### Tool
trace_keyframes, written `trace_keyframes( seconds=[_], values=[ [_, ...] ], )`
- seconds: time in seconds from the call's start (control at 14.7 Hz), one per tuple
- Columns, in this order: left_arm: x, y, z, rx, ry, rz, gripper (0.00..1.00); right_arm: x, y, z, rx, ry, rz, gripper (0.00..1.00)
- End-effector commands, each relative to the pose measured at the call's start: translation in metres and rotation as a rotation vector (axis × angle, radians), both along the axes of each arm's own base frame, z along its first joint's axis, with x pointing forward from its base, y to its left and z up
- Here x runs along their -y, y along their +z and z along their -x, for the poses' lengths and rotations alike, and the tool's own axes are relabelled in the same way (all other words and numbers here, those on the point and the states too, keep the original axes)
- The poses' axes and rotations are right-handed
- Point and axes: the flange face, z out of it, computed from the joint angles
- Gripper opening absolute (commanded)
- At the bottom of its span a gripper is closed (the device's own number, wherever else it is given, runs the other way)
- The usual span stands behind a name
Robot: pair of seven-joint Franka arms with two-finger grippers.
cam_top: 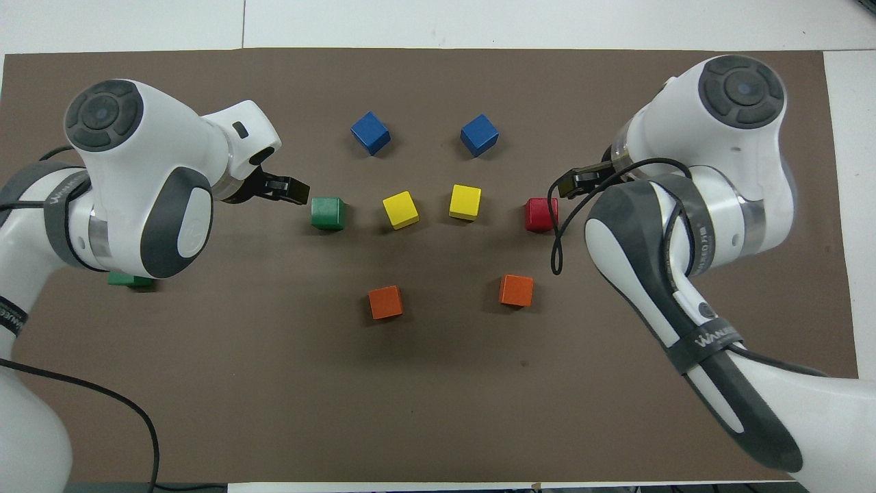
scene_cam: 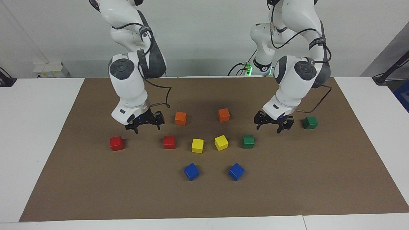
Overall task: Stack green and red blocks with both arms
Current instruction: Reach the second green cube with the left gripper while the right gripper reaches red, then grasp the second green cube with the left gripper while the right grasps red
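White table (scene_cam: 38, 127) carries a brown mat (scene_cam: 287, 179); ten coloured cubes lie on the mat

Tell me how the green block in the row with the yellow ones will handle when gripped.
The green block looks rigid, so it likely won't deform. Its glossy faces may be a little slippery. Flat faces resting on the brown mat suggest it will slide rather than roll.

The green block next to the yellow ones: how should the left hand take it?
From straight above, closing on two opposite flat side faces. The green block sits flat and square on the mat, top bare. The nearest yellow block stands apart, so there should be room for a finger. The left hand hovers just beside it, toward the left arm's end.
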Motion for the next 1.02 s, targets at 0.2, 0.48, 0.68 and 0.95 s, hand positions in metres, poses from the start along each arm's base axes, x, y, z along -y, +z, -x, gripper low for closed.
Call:
trace_keyframes(
  seconds=[0.2, 0.48, 0.68, 0.95],
  values=[
    [0.038, -0.050, -0.007, 0.011, 0.001, 0.011, 1.00, -0.028, -0.047, -0.012, -0.009, -0.209, -0.006, 1.00],
    [0.039, -0.076, -0.009, 0.010, 0.004, 0.007, 1.00, -0.036, -0.073, -0.016, 0.002, -0.218, -0.016, 1.00],
    [0.043, -0.091, -0.005, 0.015, 0.000, 0.003, 1.00, -0.048, -0.081, -0.015, 0.008, -0.232, -0.021, 1.00],
    [0.042, -0.104, -0.002, 0.017, 0.007, 0.003, 1.00, -0.049, -0.096, -0.009, 0.009, -0.232, -0.023, 1.00]
  ],
)
